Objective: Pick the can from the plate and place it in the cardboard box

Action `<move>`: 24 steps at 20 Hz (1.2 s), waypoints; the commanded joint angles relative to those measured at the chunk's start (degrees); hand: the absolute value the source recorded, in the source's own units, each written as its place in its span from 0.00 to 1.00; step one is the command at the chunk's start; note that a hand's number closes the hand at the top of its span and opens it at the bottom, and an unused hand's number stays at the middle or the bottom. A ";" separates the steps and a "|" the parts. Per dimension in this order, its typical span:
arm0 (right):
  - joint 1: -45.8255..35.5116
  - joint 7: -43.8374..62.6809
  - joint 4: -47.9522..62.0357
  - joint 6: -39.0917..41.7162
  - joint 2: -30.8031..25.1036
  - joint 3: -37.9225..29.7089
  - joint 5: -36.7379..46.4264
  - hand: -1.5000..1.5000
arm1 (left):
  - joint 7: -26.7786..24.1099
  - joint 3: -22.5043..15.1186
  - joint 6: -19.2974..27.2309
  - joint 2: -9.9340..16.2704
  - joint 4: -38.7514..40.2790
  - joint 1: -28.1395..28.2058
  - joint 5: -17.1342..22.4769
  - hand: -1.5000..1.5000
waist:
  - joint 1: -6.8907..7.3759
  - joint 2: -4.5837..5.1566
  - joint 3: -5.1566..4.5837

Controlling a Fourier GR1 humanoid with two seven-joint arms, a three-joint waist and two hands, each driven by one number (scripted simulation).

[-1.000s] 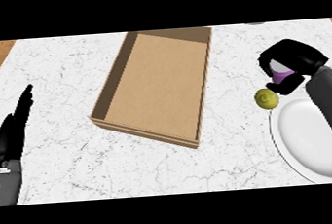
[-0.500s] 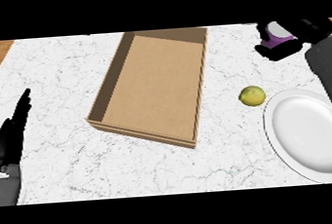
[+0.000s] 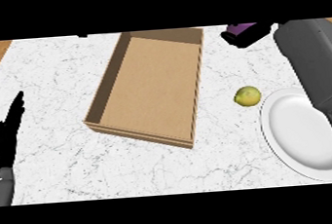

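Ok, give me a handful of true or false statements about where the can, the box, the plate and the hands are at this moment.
1. The can is off the plate, held in the right hand. True.
2. The cardboard box already has the can inside. False: the box holds nothing that shows.
3. A small yellow-green fruit lies on the counter between the box and the plate. True.
4. The left hand is curled round the box's wall. False: it rests open at the view's left edge, apart from the box.
5. The fruit sits on the plate. False: it lies on the counter beside the plate's rim.
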 commanded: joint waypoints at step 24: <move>-19.26 25.26 18.31 -6.23 20.69 0.96 -5.49 1.00 | 1.97 -1.78 -1.48 -1.52 0.09 -4.73 -2.16 0.50 | 3.59 1.29 -0.12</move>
